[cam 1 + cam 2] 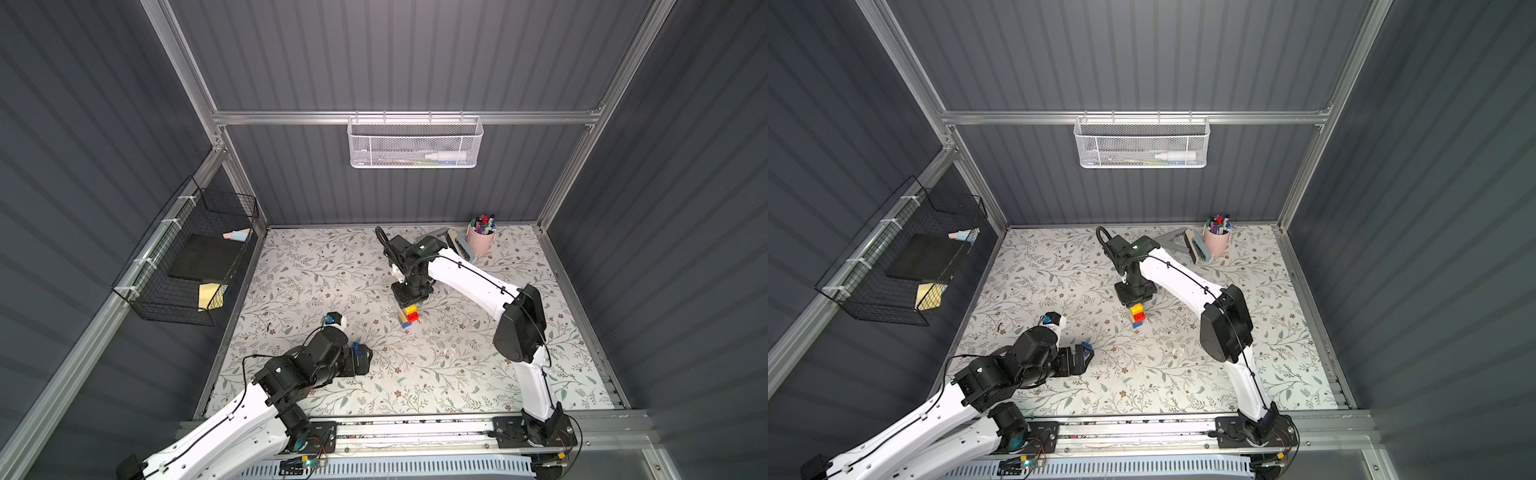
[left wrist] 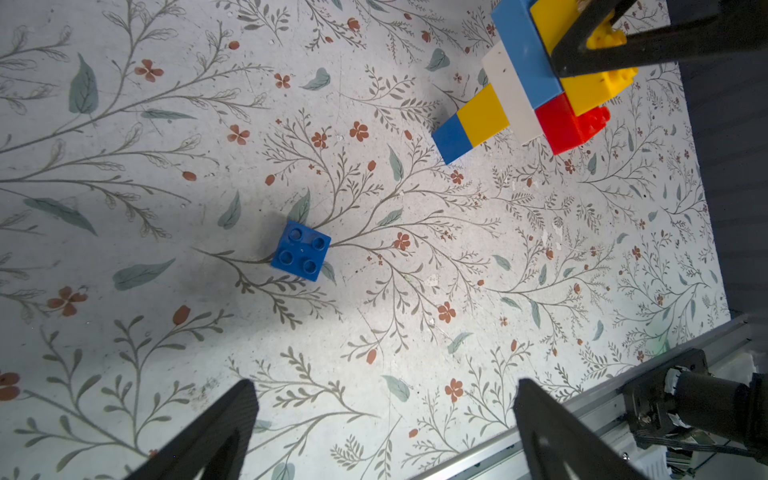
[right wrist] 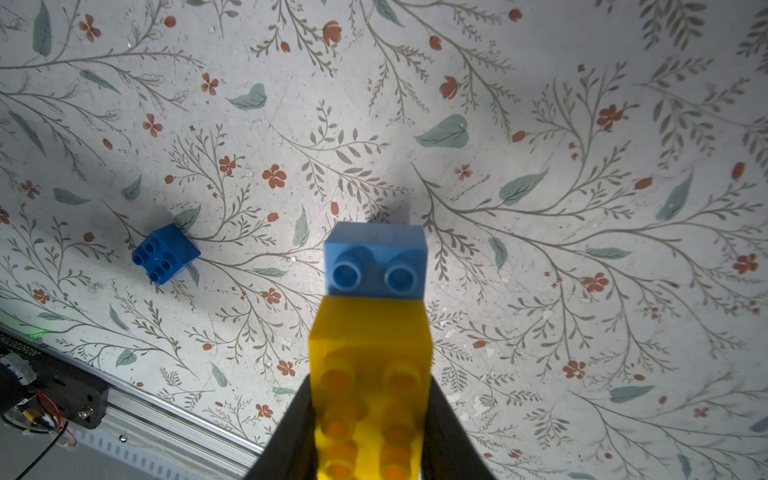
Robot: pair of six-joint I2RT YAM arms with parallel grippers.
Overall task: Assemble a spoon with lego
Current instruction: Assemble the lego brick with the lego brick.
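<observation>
The spoon (image 1: 408,316), joined multicolour studded plastic bricks, stands upright at centre of both top views, handle down near the floral tabletop (image 1: 457,374), right fingers (image 3: 446,436) clamped on its yellow top end. Judged light, rigid, slick-sided and prone to parting at joints: grip flat sides of the head. Left fingers (image 2: 232,411) stand apart, empty, above a loose blue square studded brick (image 2: 301,250).
</observation>
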